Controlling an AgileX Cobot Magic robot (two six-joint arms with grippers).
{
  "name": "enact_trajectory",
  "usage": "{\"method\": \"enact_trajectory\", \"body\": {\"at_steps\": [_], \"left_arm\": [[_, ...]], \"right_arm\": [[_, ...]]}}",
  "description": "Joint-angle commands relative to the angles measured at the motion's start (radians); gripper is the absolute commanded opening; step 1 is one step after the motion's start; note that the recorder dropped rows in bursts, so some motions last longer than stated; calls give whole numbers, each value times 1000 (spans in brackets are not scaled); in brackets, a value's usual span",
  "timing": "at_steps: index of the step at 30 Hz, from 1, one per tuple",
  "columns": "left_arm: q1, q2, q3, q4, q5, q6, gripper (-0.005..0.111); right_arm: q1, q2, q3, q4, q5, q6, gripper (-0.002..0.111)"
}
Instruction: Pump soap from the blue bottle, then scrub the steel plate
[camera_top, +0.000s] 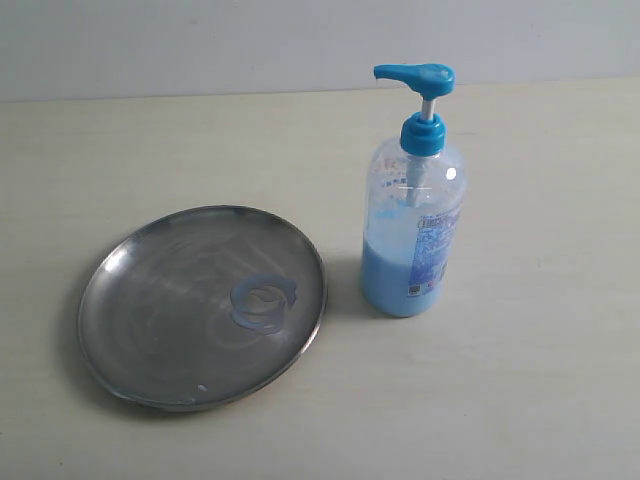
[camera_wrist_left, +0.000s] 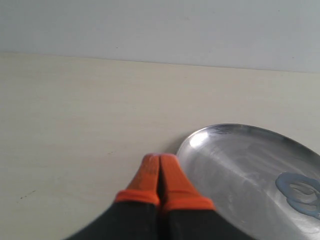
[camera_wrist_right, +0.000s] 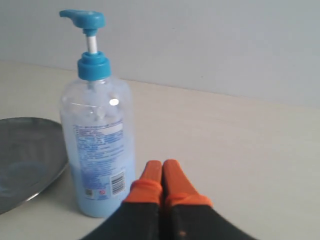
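The blue bottle (camera_top: 412, 200) stands upright on the pale table, its pump head raised and its lower third filled with light blue liquid. To its left lies the steel plate (camera_top: 150, 300), with a smeared ring of soap (camera_top: 262, 304) right of its centre. Neither gripper shows in the exterior view. In the left wrist view my left gripper (camera_wrist_left: 160, 159) is shut and empty, just off the plate's (camera_wrist_left: 240, 165) rim, with the soap ring (camera_wrist_left: 300, 192) farther in. My right gripper (camera_wrist_right: 162, 165) is shut and empty, well above the level of the bottle's (camera_wrist_right: 97, 150) base.
A pale wall (camera_top: 200, 45) borders the far edge of the table (camera_top: 520, 380). Bare tabletop lies around the plate and the bottle.
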Motion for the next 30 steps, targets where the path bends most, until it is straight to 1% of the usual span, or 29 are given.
{"method": "enact_trajectory", "body": {"at_steps": [1, 8, 13, 18, 22, 30], "left_arm": [[3, -6, 3, 4, -6, 0, 0], [3, -6, 3, 4, -6, 0, 0], [3, -6, 3, 4, -6, 0, 0], [3, -6, 3, 4, -6, 0, 0], [3, -6, 3, 4, -6, 0, 0], [3, -6, 3, 4, -6, 0, 0]], "right_arm": [[-88, -54, 13, 2, 29, -1, 0], [-182, -110, 13, 2, 117, -1, 0], [-240, -140, 20, 6, 139, 0, 0], [-265, -165, 81, 23, 123, 0, 0], [-299, -165, 81, 21, 110, -6, 0], [-298, -165, 81, 21, 108, -2, 0]]}}
